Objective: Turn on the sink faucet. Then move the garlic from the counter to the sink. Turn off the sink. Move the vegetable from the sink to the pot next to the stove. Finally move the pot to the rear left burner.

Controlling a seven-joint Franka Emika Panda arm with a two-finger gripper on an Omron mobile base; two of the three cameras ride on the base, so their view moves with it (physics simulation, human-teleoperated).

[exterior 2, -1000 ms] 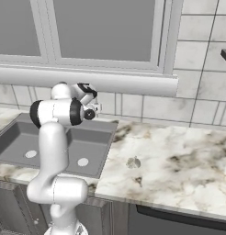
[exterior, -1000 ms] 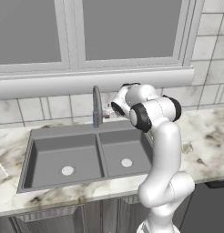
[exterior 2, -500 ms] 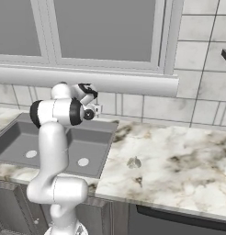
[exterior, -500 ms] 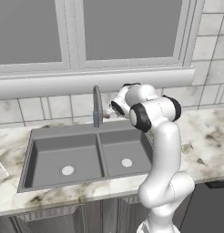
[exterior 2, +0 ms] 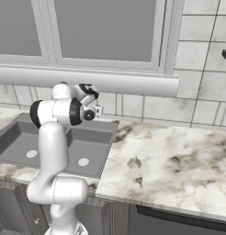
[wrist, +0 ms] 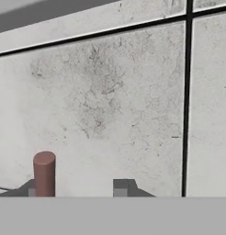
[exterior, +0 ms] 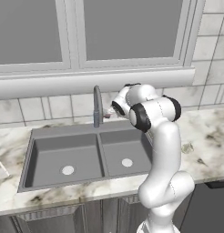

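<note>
The faucet (exterior: 97,107), a slim grey metal post, stands behind the sink (exterior: 82,154). My hand (exterior: 110,112) has hardly moved, just right of it; whether it is open I cannot tell. A reddish cylinder (wrist: 44,173) sits at seven o'clock against speckled tile (wrist: 115,101). The marble surface (exterior 2: 179,170) stretches right.

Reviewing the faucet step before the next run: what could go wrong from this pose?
1. The hand view shows the red-brown faucet handle beside one fingertip, not clearly between them, with wall tile close ahead; a push could slip off or drive into the wall.
2. In the left base view the gripper sits right beside the faucet; a sideways move might bump the spout rather than the handle.
3. The garlic lies unguarded on the counter.
</note>
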